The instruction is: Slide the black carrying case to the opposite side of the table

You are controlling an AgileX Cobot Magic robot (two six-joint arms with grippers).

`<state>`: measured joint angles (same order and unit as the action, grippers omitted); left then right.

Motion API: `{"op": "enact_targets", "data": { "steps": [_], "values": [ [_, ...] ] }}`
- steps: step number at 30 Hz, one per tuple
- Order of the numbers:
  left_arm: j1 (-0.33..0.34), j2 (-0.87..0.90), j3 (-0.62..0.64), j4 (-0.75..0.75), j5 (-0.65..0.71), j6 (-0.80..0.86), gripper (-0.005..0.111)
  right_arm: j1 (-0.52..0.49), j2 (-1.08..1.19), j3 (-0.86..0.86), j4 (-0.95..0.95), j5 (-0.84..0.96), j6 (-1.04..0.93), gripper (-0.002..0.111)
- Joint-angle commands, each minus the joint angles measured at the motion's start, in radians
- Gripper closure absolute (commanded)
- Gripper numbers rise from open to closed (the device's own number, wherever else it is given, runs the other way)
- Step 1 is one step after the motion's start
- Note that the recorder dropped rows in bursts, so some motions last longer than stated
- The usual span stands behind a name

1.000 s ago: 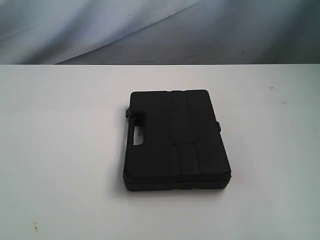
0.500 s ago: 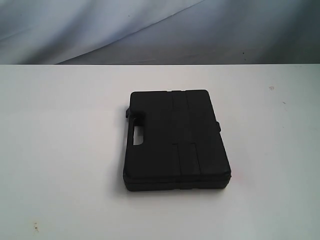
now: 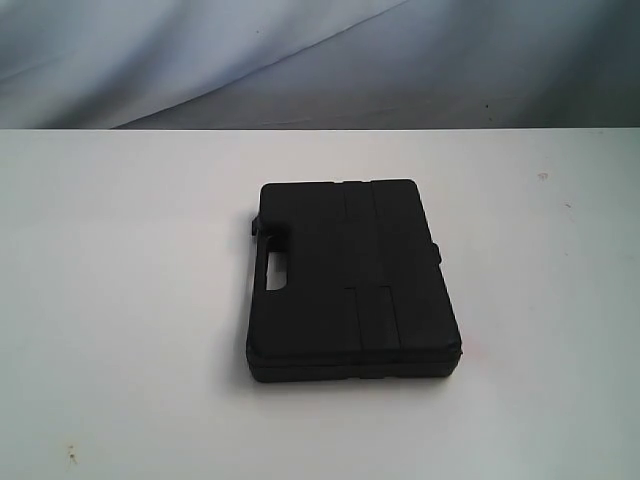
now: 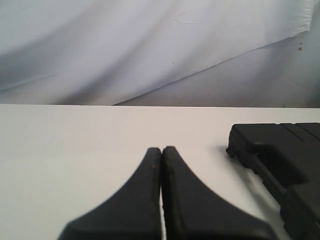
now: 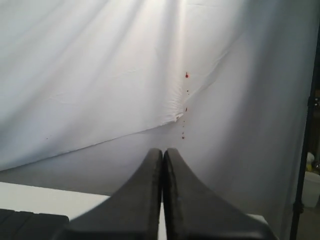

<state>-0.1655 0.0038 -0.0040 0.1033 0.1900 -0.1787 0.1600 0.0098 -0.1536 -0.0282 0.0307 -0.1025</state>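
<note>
Exterior view has the black carrying case (image 3: 352, 282) lying flat and shut near the middle of the white table (image 3: 120, 300), its handle cut-out facing the left side, with neither arm in sight. In the left wrist view the left claw (image 4: 161, 150) has its fingers pressed together with nothing between them, hanging over bare table, and the case (image 4: 280, 150) sits off to one side, clearly apart from it. The right claw (image 5: 162, 150) is likewise pinched closed and empty, facing the pale backdrop cloth (image 5: 100, 75), with only a sliver of the case (image 5: 30, 222) in its picture. Nothing has made contact, so the slide looks not yet begun. The main risk, as I judge it, is a push from a narrow closed tip landing off-centre on a side wall: the case would likely pivot rather than travel straight. A tip that meets it too high could ride up over the lid, and one that catches in the handle opening could drag it askew. Too long a shove could carry it over the table edge.
</note>
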Motion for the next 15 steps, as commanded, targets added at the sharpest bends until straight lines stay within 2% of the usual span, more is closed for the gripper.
{"op": "enact_targets", "data": {
  "steps": [1, 8, 15],
  "values": [
    [-0.007, -0.004, 0.004, -0.004, -0.006, 0.001, 0.107, -0.004, -0.01, 0.052, 0.066, 0.064, 0.034, 0.108],
    [-0.007, -0.004, 0.004, -0.004, -0.006, 0.001, 0.107, -0.004, -0.01, 0.148, 0.158, 0.051, 0.039, 0.108],
    [-0.007, -0.004, 0.004, -0.004, -0.006, 0.001, 0.107, -0.004, -0.01, 0.154, 0.168, 0.045, 0.031, 0.108]
  ]
}}
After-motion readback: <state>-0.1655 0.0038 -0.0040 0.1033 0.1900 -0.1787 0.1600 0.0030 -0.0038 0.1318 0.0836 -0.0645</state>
